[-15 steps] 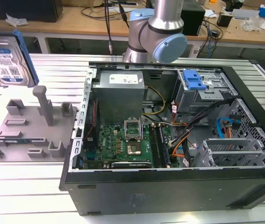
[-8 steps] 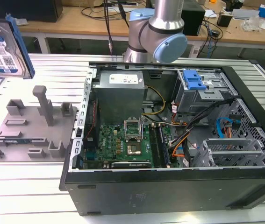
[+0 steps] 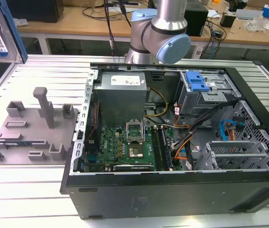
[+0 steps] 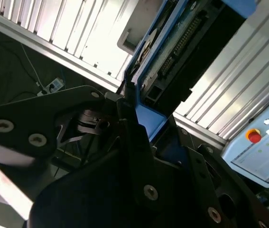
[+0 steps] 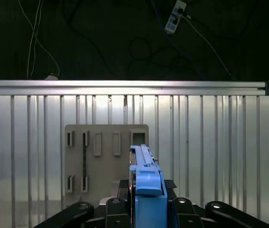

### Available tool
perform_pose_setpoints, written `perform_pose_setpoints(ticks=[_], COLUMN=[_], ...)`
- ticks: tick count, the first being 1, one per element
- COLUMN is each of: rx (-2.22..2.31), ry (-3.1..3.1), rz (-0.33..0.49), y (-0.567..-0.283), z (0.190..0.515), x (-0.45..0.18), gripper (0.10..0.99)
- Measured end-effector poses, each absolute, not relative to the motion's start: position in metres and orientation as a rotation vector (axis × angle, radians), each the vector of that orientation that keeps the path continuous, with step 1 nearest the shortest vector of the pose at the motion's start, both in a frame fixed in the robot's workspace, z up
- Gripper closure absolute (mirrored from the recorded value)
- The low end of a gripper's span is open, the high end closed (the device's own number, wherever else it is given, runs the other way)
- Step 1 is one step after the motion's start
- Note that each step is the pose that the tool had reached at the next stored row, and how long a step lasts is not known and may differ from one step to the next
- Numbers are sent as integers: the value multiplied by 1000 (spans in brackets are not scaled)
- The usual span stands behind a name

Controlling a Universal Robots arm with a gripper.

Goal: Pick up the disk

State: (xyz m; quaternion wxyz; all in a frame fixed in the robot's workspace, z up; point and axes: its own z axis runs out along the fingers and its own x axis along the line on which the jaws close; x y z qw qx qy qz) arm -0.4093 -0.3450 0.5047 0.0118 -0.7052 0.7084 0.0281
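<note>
The gripper [image 5: 146,209] has the disk [image 5: 146,175] up in the air, jaws pinching it edge-on by its blue side rails, well above the grey fixture plate [image 5: 101,161]. From here the job looks all but done; I'd judge a steady, level carry matters, so the rails don't slide between the jaws.

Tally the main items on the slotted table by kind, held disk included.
Disk, held in the gripper above the table: 1
Grey fixture plate: 1
Open computer case: 1
Total: 3
</note>
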Motion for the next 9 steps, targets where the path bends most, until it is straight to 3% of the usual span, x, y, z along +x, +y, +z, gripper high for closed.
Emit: perform_pose_setpoints(ticks=[9], rx=[-2196], ry=[2207], rz=[93], y=[-348], z=[514], x=[-409], gripper=[718])
